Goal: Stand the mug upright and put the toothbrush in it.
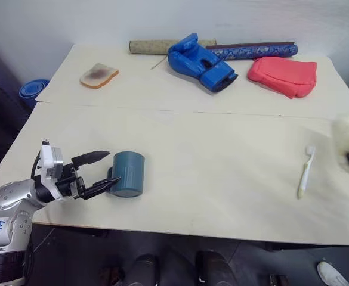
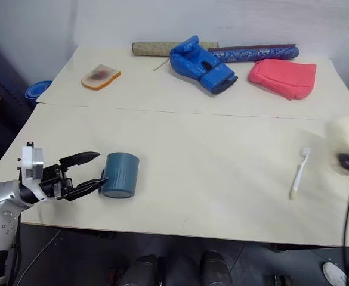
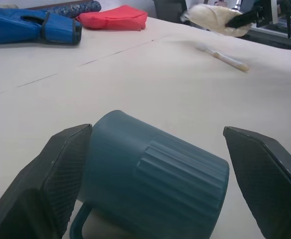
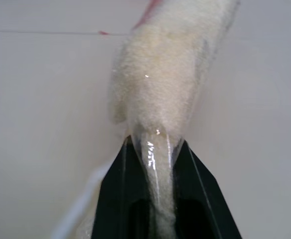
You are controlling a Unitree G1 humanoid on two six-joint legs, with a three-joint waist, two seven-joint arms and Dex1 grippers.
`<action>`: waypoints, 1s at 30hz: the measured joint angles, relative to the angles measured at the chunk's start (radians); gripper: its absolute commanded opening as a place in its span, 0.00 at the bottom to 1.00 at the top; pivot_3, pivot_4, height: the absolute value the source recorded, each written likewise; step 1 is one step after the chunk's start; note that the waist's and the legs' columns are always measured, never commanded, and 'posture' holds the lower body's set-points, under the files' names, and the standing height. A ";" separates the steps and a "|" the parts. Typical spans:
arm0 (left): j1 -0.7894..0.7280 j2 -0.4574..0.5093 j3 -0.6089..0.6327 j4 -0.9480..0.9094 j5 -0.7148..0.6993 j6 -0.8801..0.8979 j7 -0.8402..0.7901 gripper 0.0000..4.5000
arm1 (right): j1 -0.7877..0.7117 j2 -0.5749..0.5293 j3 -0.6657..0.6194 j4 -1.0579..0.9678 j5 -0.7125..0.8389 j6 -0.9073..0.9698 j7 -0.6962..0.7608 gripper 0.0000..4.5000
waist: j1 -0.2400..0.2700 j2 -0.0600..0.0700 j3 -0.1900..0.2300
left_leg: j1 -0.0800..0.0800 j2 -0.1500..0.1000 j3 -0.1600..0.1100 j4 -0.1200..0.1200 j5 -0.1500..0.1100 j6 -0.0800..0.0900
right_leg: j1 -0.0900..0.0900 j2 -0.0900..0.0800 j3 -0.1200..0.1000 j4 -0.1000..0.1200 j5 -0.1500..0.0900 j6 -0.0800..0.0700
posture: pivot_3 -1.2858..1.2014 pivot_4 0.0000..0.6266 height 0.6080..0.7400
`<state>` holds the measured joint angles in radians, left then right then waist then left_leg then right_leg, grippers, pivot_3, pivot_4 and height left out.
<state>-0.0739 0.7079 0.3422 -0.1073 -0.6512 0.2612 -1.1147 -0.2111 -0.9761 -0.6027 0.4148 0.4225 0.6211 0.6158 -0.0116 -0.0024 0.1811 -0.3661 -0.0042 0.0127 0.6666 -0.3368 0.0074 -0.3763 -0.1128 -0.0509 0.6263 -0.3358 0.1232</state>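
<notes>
Left end effector gapes wide around the tipped mug on the pale table; right end effector pinches a cream rolled cloth beside the toothbrush.

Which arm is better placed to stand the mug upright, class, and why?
The left. Its open claw sits right at the mug, which lies on its side, one finger on each side. The right claw is shut on a cream cloth at the table's right edge.
</notes>
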 measured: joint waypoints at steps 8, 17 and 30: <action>-0.034 0.014 -0.008 0.015 0.004 0.001 -0.001 1.00 | -0.130 -0.039 0.136 0.351 -0.107 -0.175 0.116 0.49 | -0.017 0.005 0.000 | 0.000 0.001 0.000 0.000 0.001 -0.001 | -0.001 0.000 0.000 0.000 0.000 0.000 | 0.52 0.24 1.00; 0.023 0.110 0.089 0.136 0.053 0.167 0.183 1.00 | 0.171 -0.120 0.089 0.213 -0.190 -0.753 0.291 0.99 | -0.008 0.006 0.001 | -0.001 0.000 -0.001 -0.001 0.001 -0.001 | 0.000 0.000 0.000 -0.004 0.001 0.003 | 0.52 0.24 1.00; 0.088 0.262 0.185 0.171 0.105 0.598 0.420 1.00 | 0.248 0.245 0.273 -0.417 0.156 -0.864 0.604 0.99 | -0.009 0.004 0.002 | -0.002 0.002 -0.008 -0.001 0.000 -0.004 | 0.001 -0.004 0.004 -0.002 0.001 0.002 | 0.52 0.24 1.00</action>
<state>0.0138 0.9704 0.5277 0.0636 -0.5466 0.8592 -0.6948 0.0373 -0.7311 -0.3293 -0.0019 0.5786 -0.2425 1.2197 -0.0202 0.0021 0.1828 -0.3679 -0.0020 0.0043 0.6660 -0.3369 0.0030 -0.3758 -0.1171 -0.0473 0.6242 -0.3344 0.1255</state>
